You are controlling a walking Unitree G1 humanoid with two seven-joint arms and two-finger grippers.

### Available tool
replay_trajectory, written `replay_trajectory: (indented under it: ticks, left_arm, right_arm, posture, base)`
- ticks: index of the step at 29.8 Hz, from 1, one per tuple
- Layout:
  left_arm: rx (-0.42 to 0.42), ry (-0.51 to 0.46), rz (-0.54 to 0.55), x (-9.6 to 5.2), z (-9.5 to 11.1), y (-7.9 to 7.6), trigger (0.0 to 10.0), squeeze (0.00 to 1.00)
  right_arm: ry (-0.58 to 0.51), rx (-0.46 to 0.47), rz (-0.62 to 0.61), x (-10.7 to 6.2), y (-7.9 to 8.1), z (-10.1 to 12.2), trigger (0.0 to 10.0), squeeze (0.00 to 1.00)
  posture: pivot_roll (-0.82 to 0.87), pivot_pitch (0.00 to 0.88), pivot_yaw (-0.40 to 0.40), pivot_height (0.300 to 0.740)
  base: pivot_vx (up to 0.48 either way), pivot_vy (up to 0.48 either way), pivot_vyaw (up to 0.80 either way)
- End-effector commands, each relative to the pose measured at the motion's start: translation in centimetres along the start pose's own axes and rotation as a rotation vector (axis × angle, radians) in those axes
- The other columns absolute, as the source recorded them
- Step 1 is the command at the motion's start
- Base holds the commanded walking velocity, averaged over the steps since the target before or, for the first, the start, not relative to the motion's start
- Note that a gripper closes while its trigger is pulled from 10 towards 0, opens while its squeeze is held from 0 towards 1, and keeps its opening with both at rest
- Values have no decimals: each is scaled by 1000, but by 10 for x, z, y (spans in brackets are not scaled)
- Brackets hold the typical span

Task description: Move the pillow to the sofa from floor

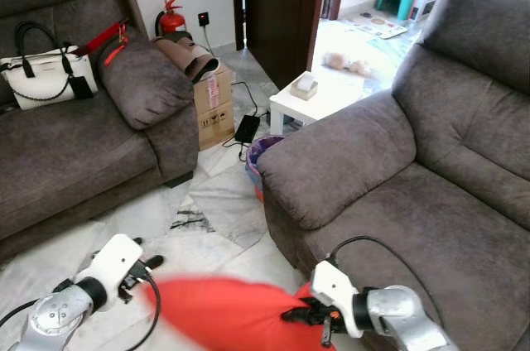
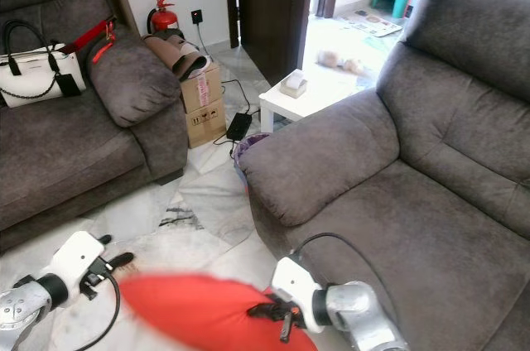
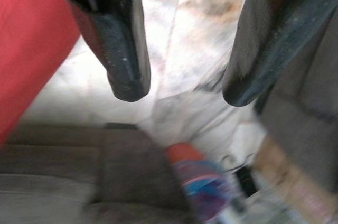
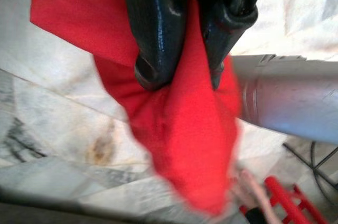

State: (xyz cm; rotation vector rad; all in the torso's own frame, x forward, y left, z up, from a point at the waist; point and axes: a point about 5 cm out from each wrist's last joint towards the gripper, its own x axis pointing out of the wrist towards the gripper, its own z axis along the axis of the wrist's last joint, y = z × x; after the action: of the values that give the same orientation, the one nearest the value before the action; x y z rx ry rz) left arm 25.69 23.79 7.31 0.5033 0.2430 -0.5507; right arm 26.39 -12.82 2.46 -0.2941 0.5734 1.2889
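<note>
Crowding the red pillow point(image 1: 224, 310): sofa armrest point(image 1: 331, 161).

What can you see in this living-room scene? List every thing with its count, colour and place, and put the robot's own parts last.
pillow: 1, red, low between both arms
sofas: 2, grey-brown, left and right
handbag: 1, white, on left sofa
fire extinguisher: 1, red, by wall
cardboard boxes: 2, brown, beside left sofa
side table: 1, white, near doorway
floor: marble, pale
left gripper: fingers open, beside pillow
right gripper: fingers pinching pillow
</note>
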Motion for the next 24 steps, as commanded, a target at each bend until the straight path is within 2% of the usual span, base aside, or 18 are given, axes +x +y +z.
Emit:
replay_trajectory:
  ticks: [1, 8, 9, 10, 11, 14, 16, 20, 24]
  left_arm:
    - [28, 32, -71, -3, -2, -2, 10000, 1000]
    - [28, 32, -71, -3, -2, -2, 10000, 1000]
    - [6, 19, -110, -2, 0, -6, 10000, 1000]
    - [-159, -19, -248, -2, 8, -12, 10000, 1000]
    - [-239, -34, -318, -3, 8, -15, 10000, 1000]
    - [-202, 15, -375, -4, 0, -20, 10000, 1000]
    - [-231, 15, -435, -8, 3, -24, 10000, 1000]
    - [-258, 13, -485, -10, 6, -24, 10000, 1000]
    - [-228, 38, -556, -11, 9, -24, 10000, 1000]
  right_arm:
    - [-72, -87, 8, -2, -1, 20, 10000, 0]
    - [-72, -87, 8, -2, -1, 20, 10000, 0]
    - [-85, -89, 25, -2, 2, 23, 10000, 0]
    - [-135, -122, 69, -3, 6, 37, 10000, 0]
    - [-147, -152, 91, -4, 8, 43, 10000, 0]
    - [-151, -167, 123, -5, 12, 47, 10000, 0]
    - [-146, -185, 145, -6, 14, 48, 10000, 0]
    - [-144, -193, 170, -8, 18, 49, 10000, 0]
    - [-145, -209, 239, -12, 26, 52, 10000, 0]
  posture:
    - [78, 111, 37, 740]
    - [78, 111, 37, 740]
    - [74, 114, 40, 740]
    - [70, 112, 38, 740]
    - [70, 112, 38, 740]
    - [69, 111, 36, 740]
    - [65, 111, 37, 740]
    - [66, 113, 35, 740]
    - [66, 113, 35, 740]
  base:
    - [0, 0, 0]
    - [0, 0, 0]
    - [0, 0, 0]
    - [0, 0, 0]
    - [0, 0, 0]
    - [0, 0, 0]
    - [0, 0, 0]
    - [0, 0, 0]
    - [0, 0, 0]
